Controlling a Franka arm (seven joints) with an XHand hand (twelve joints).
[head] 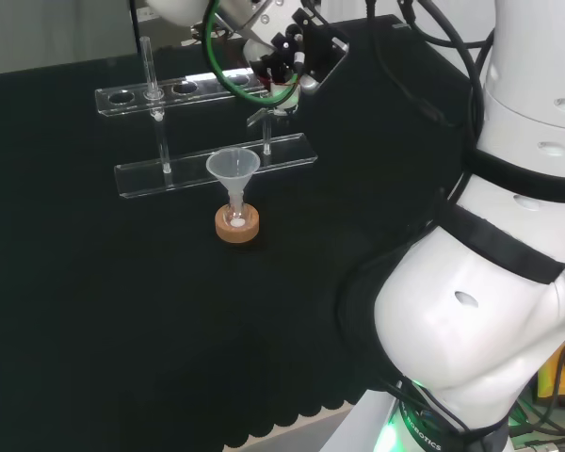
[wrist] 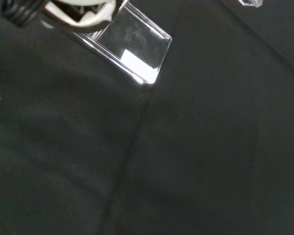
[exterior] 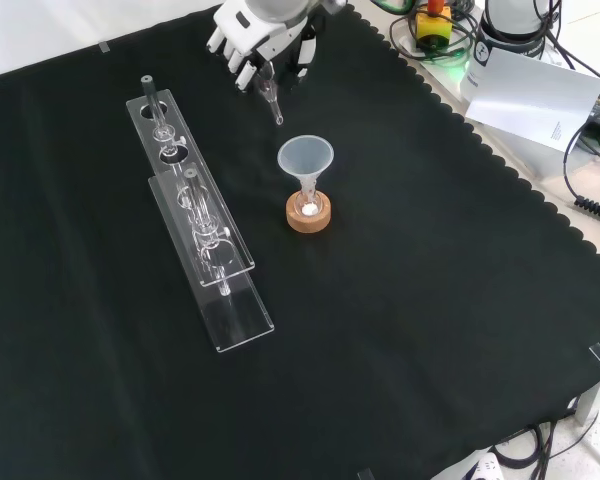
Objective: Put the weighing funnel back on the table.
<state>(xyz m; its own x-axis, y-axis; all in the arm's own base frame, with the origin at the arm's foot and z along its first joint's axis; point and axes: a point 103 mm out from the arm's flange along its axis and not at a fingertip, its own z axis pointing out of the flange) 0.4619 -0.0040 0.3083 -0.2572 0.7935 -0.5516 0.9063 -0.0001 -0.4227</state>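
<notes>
Weighing funnel [exterior: 271, 100] is held by the hand [exterior: 252, 35], fingers curled round it, stem hanging down, near the front view's top, beyond the funnel [exterior: 305, 160] on its cork ring [exterior: 308, 216]. The hand is angled downward over the cloth [exterior: 430, 300], right of the rack [exterior: 242, 318]

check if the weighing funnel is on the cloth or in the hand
In the hand: it is curled round the top of the weighing funnel, which hangs stem down.
</notes>
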